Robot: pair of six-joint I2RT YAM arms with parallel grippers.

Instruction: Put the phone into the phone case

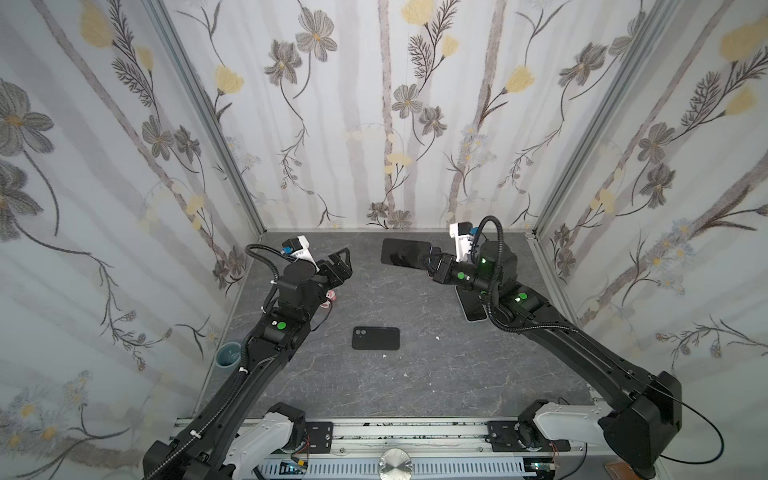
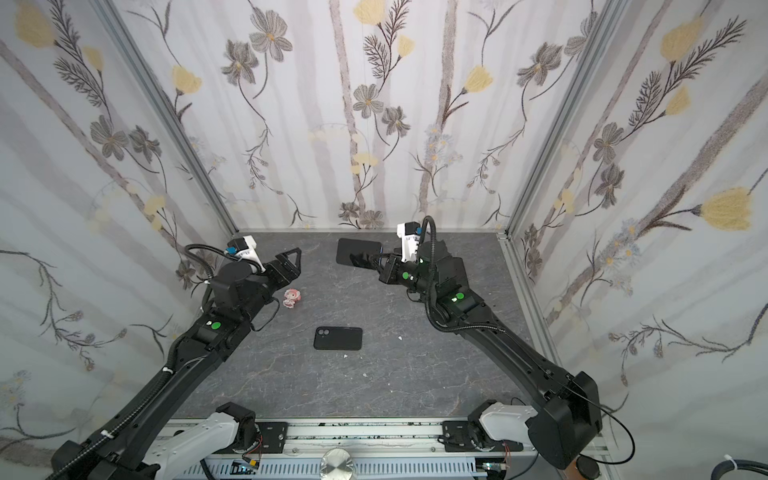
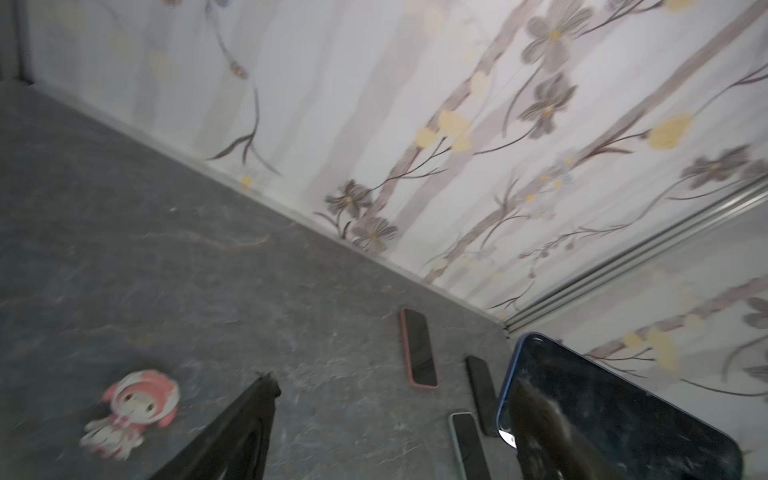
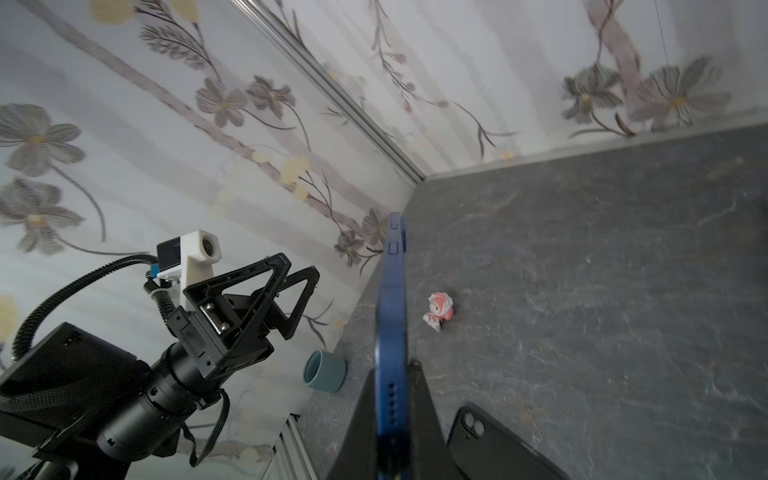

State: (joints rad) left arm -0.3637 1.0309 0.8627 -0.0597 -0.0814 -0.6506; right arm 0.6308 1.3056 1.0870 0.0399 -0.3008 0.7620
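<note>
Phone (image 1: 400,252) aloft, edge-clamped in outstretched right pincer (image 4: 391,374); left pincer (image 1: 340,262) agape, empty.

Left arm (image 1: 232,386) and right arm (image 1: 582,345): matte black, boxy links. White housings (image 1: 266,434) at the base joints. Green round stickers (image 1: 281,326) on the joints. Ribbed black cable (image 4: 83,282) runs to a white camera mount (image 4: 199,253) with a blue plug (image 4: 154,271). Left end effector (image 4: 299,266): black triangular open-frame fingers, bare metal screws (image 4: 216,318) at their root.

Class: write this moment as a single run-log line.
right gripper: shut on phone, raised | left gripper: open, empty | phone case: on table
</note>
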